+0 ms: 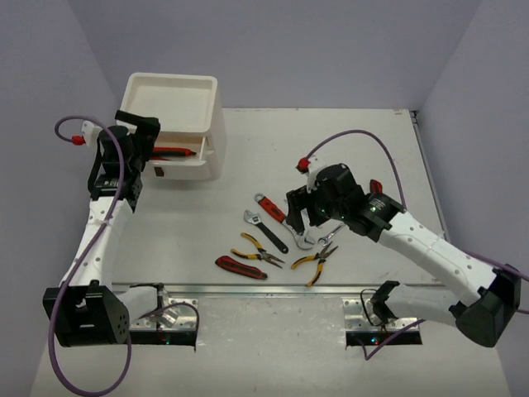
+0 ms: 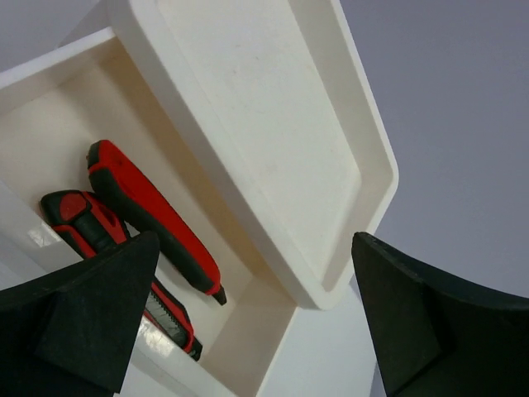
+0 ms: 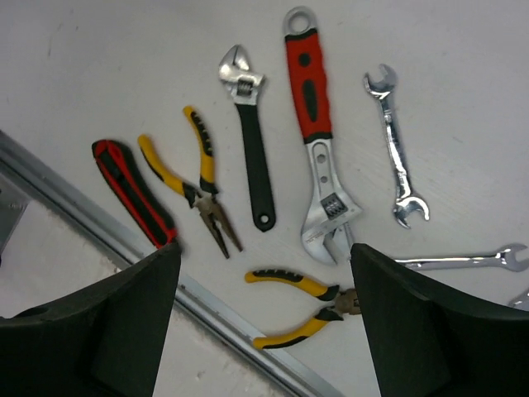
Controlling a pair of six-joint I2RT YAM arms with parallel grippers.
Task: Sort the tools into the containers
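Over the upper-left drawer grouping red-handled tools, our left claw hangs wide, empty; our right claw, spread empty, seems aimed at the red wrench.

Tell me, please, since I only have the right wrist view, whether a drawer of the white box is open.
Observer: Yes, the drawer just under the tray of the white box is pulled out.
Operator: Is anything in it?
Observer: Two red-and-black tools lie inside, side by side.
Operator: And where is the left arm?
Observer: The left fingers stand open above that drawer, holding nothing.
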